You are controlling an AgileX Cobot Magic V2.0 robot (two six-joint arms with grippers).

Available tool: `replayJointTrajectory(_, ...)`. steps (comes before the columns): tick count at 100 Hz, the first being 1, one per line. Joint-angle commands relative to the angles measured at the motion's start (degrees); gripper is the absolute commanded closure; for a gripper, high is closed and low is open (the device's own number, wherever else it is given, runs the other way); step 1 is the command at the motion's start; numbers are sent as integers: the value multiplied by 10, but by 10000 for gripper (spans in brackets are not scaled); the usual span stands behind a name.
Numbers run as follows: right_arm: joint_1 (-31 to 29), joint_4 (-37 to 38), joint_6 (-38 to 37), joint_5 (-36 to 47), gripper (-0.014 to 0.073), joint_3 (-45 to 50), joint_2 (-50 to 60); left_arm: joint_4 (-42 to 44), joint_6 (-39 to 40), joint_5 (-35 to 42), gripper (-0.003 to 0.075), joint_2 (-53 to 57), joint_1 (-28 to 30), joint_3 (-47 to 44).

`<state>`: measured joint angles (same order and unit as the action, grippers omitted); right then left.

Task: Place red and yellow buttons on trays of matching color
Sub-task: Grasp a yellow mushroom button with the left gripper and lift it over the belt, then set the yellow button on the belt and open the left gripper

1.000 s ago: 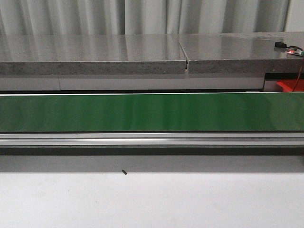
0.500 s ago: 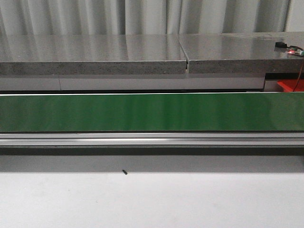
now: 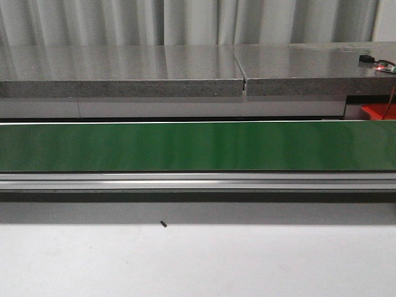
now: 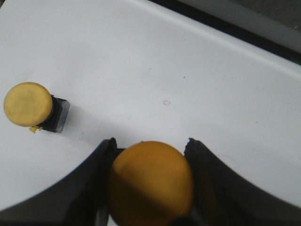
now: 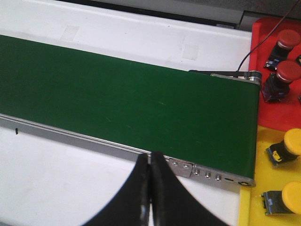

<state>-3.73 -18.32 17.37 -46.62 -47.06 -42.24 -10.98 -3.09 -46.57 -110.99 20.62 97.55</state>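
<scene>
My left gripper (image 4: 150,148) is shut on a yellow button (image 4: 151,181), whose round cap fills the gap between the black fingers above the white table. A second yellow button (image 4: 29,105) lies on the white table to one side of it. My right gripper (image 5: 150,162) is shut and empty over the white table by the near rail of the green belt (image 5: 117,99). Past the belt's end, a red tray (image 5: 277,108) holds two red buttons (image 5: 287,71) and a yellow tray (image 5: 273,165) holds two yellow buttons (image 5: 288,148). Neither gripper shows in the front view.
The green conveyor belt (image 3: 198,146) runs across the front view with a metal rail (image 3: 198,180) in front and a grey stone counter (image 3: 185,68) behind. A corner of the red tray (image 3: 378,111) shows at far right. A small dark speck (image 3: 163,224) lies on the white table.
</scene>
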Motion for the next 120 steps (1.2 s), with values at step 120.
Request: replayJointTrajectory(120, -1, -8, 2, 32, 663, -14, 2, -16, -14, 81, 647, 185, -99, -265)
